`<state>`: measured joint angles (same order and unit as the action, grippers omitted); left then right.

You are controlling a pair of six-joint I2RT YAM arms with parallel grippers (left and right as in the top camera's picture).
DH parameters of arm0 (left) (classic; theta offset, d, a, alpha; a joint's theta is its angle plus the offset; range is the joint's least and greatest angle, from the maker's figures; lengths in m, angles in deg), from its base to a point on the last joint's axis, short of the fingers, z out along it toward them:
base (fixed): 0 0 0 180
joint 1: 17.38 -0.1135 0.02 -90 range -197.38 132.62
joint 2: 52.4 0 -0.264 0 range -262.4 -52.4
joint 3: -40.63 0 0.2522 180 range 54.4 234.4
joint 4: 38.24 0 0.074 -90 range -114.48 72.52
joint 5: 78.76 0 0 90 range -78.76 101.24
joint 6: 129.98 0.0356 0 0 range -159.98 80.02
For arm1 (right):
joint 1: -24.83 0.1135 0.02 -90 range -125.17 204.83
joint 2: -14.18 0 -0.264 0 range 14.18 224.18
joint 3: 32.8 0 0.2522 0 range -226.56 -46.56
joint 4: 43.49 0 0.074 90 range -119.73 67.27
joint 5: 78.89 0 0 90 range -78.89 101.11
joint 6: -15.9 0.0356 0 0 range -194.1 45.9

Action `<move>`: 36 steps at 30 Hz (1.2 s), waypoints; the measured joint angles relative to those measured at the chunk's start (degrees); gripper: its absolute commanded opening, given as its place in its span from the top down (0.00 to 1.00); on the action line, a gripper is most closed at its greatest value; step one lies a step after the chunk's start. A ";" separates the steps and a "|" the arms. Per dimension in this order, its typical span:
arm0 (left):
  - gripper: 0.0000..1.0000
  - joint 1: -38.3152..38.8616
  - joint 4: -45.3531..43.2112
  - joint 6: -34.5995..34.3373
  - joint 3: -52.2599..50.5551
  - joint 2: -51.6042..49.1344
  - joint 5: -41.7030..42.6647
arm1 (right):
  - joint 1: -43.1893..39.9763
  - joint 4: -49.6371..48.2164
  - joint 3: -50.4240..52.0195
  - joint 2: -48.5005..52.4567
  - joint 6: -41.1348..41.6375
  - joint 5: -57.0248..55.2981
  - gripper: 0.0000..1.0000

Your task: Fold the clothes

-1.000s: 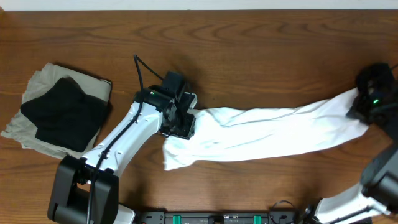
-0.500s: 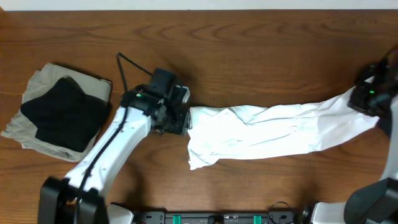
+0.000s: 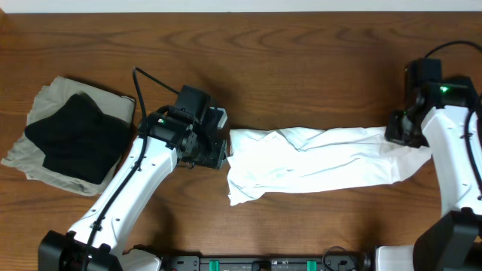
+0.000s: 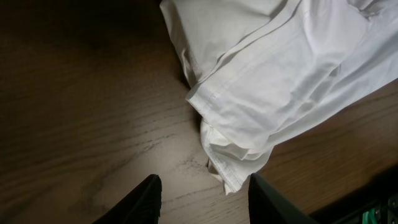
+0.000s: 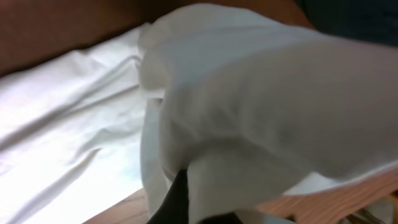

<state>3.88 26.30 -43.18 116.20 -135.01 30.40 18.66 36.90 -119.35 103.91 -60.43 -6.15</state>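
While we're looking down from overhead, the far left of the wooden surface (image 3: 301,53) has a beige garment (image 3: 41,98) lying spread out, with a black garment (image 3: 75,139) piled on top of it, so the beige only peeks out round the edges. Those two sit well apart from everything else.

Moving right, the left arm (image 3: 135,188) reaches diagonally up from the near edge, and the left claw (image 3: 217,154) sits just beside the left end of the white garment (image 3: 316,162). From its own wrist camera we can see both dark fingers (image 4: 146,199) spread apart at the bottom of the view with nothing but bare wood between them, so that claw is open and holding nothing. The folded, hemmed end of the white cloth lies just ahead of the fingers, flat on the surface. The claw isn't touching it.

The white garment itself runs as a long wrinkled band from the middle of the surface out to the right. Its left end is wider, with a corner flopping toward the near edge, and the band narrows a bit as it goes right.

At the far right, the right arm (image 3: 456,165) comes in from the near corner and the right claw (image 3: 398,129) is at the garment's right end. It's clamped closed on the fabric there. The right wrist camera is almost all bunched white cloth draped over one dark finger (image 5: 177,199), with a strip of wood at the bottom.
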 measured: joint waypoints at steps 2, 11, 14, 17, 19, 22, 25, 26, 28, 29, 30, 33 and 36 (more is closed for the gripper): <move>0.54 0.00 -0.02 0.00 0.00 0.00 0.00 | 0.83 -0.72 2.01 0.00 0.48 -0.70 0.99; 0.54 0.00 0.00 0.00 0.00 0.00 -0.02 | 6.14 -3.08 7.08 0.00 3.39 -0.90 0.99; 0.54 0.00 -0.02 0.00 0.00 0.00 -0.02 | 9.01 -3.54 7.13 0.00 4.85 -0.74 0.99; 0.54 0.00 0.00 0.00 0.00 0.00 0.00 | 11.74 -4.04 7.15 0.00 6.71 -0.70 0.99; 0.54 0.00 0.02 0.00 0.00 0.00 -0.02 | 13.29 -4.61 7.15 0.00 7.85 -0.59 0.99; 0.54 0.00 0.17 0.00 0.00 0.00 -0.02 | 15.63 -5.90 7.19 0.00 9.27 0.07 0.94; 0.54 0.00 0.44 0.00 0.00 0.00 -0.02 | 17.68 -7.10 7.19 0.00 10.56 1.46 0.84; 0.54 0.00 0.48 0.00 0.00 0.00 0.00 | 18.27 -7.61 7.19 0.00 10.88 2.05 0.83; 0.54 0.00 0.57 0.00 0.00 0.00 -0.02 | 19.74 -8.48 7.19 0.00 11.28 3.26 0.82; 0.54 0.00 0.63 0.00 0.00 0.00 -0.02 | 20.28 -8.70 7.21 0.00 11.39 3.65 0.82; 0.54 0.00 0.68 -0.02 0.00 0.00 -0.02 | 20.96 -8.92 7.21 0.00 11.45 4.04 0.80; 0.54 0.00 0.70 0.00 0.00 0.00 -0.02 | 22.14 -9.27 7.21 0.00 11.63 5.25 0.75; 0.54 0.00 0.68 0.00 0.00 0.00 -0.02 | 22.99 -9.88 7.23 0.00 11.23 6.38 0.74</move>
<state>3.88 26.98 -43.18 116.20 -135.01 30.37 41.65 27.02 -112.12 103.91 -49.19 0.23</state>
